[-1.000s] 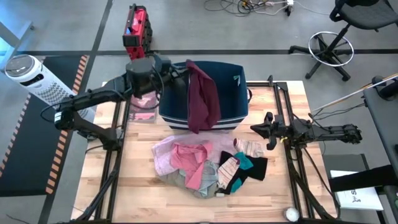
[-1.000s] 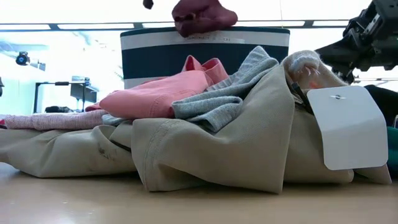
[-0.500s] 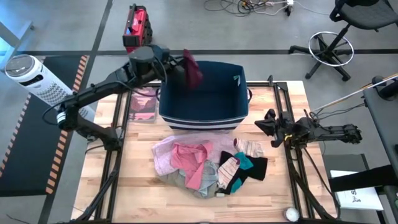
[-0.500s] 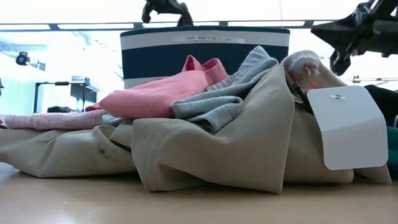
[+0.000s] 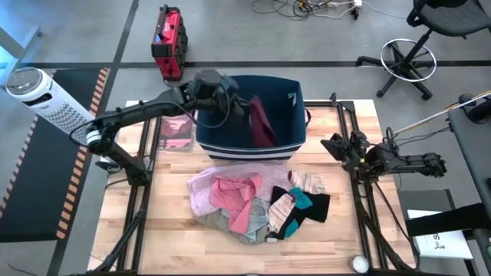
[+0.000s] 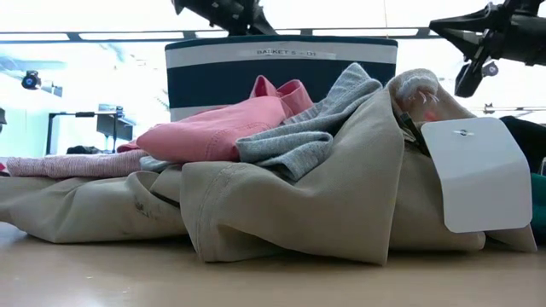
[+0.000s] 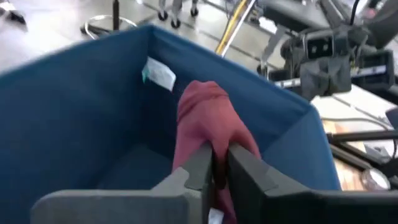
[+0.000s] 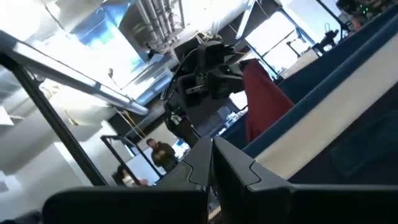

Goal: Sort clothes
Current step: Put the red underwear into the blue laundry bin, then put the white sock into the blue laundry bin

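My left gripper (image 5: 236, 106) is over the navy bin (image 5: 230, 150) and shut on a maroon garment (image 5: 261, 123), which hangs down inside the bin. It also shows in the left wrist view (image 7: 205, 121). On the table in front of the bin lies a pile: pale pink (image 5: 201, 192) and darker pink (image 5: 230, 195) garments, a grey-beige one (image 6: 324, 196), striped socks (image 5: 308, 182), a teal piece (image 5: 301, 199) and a black piece (image 5: 316, 208). My right gripper (image 5: 335, 146) is shut and empty, raised at the table's right edge. My left gripper pinches a bunched fold at the maroon garment's upper end (image 7: 216, 149) between its two fingers. The fingers come from the table's left side, slanting down over the bin. The garment hangs slack below them inside the bin; whether its lower end touches the floor I cannot tell.
A flat pink-covered book (image 5: 176, 132) lies left of the bin. A white tag (image 6: 478, 175) stands on the pile near the low camera. Black rails (image 5: 360, 207) run along both table sides. A small white object (image 5: 359, 263) lies at the near right corner.
My left gripper has swung from the bin's far-left corner toward the table's right, over the bin's middle, staying shut on the maroon garment. The garment, earlier hanging over the bin's front wall, has been lowered and now hangs inside the bin. My right gripper has drawn slightly toward the right edge.
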You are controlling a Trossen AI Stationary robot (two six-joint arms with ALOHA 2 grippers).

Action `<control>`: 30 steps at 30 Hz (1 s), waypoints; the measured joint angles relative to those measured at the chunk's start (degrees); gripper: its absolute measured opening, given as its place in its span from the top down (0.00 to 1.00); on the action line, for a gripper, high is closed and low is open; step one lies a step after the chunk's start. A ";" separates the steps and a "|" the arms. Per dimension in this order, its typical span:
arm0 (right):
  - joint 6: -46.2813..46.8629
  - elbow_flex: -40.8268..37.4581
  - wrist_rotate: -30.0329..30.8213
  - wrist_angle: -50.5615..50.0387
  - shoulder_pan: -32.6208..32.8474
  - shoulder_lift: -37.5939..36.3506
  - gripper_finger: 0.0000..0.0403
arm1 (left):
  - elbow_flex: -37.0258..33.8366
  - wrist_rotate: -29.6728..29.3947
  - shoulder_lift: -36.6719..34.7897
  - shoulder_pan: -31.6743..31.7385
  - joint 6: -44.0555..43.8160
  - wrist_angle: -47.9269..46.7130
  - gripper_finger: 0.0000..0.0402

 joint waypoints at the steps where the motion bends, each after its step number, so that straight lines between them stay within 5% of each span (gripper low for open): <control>1: -0.45 0.29 0.00 -0.14 0.00 0.31 1.00 | 0.00 0.04 0.13 -0.06 0.02 -0.23 0.86; 6: -0.21 3.90 -2.03 -3.30 0.00 1.84 1.00 | 0.00 0.19 -0.48 -0.15 0.15 -4.68 0.70; 16: -0.99 22.56 -6.62 -35.91 0.02 12.95 0.98 | 0.00 0.02 -5.46 -2.95 7.08 -18.37 0.38; 24: -2.22 37.67 -15.56 -51.19 0.02 28.32 0.77 | 0.00 -1.64 -11.87 -7.31 8.29 -18.74 0.37; 30: -2.07 40.92 -24.86 -53.31 0.97 38.05 0.62 | 0.00 -1.72 -16.37 -11.78 7.65 -19.61 0.43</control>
